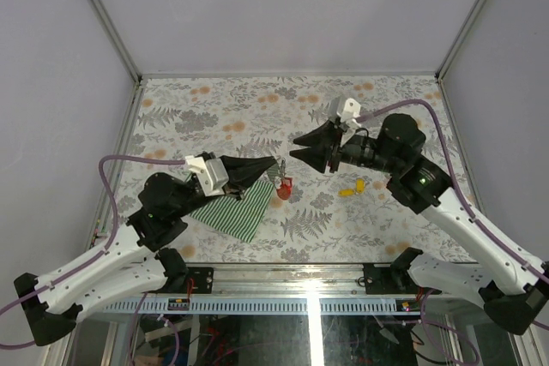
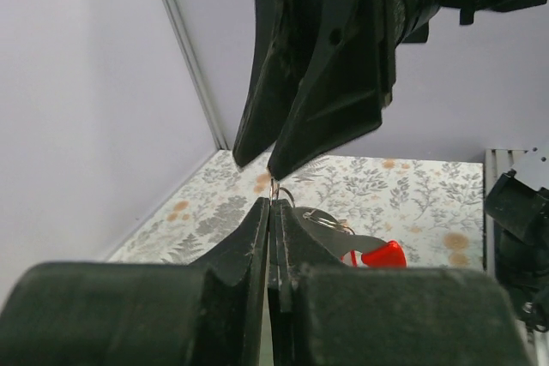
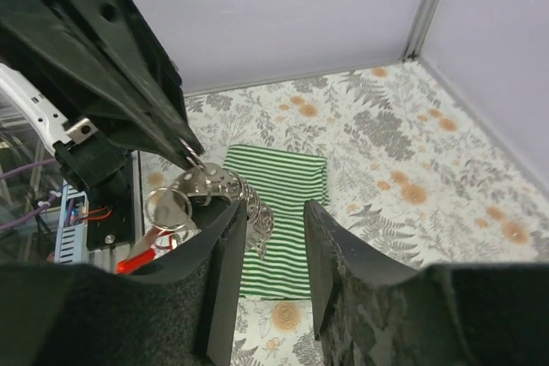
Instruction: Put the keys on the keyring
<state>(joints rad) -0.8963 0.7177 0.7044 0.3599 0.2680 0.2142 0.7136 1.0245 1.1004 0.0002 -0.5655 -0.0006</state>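
In the top view, the left jaws are pressed shut near the middle of the table (image 1: 214, 100). They pinch the keyring (image 1: 280, 171) at their tips, and its red tag (image 1: 285, 188) hangs at 5 o'clock from them. The right jaws face them from 2 o'clock, partly open with nothing between them, their tips just beside the left tips. A striped cloth (image 1: 236, 207) lies at 8 o'clock from the tag, partly under the left wrist. A yellow key (image 1: 348, 190) lies on the table at 3 o'clock from the tag, well apart from it.

In the left wrist view, the left fingers (image 2: 244, 250) are closed on the thin wire loop of the keyring (image 2: 274, 188), which stands up between their tips. The right fingers (image 2: 330, 83) hang at 12 o'clock, slightly apart, just above the loop; whether they touch it I cannot tell. The red tag (image 2: 383, 255) shows at 4 o'clock.

In the right wrist view, the right fingers (image 3: 219, 263) stand apart, and the striped cloth (image 3: 279, 203) shows through the empty gap. The left jaws reach in from 10 o'clock. A silver bunch of rings and keys (image 3: 206, 190) dangles from their tips, just beside the right finger at 9 o'clock.
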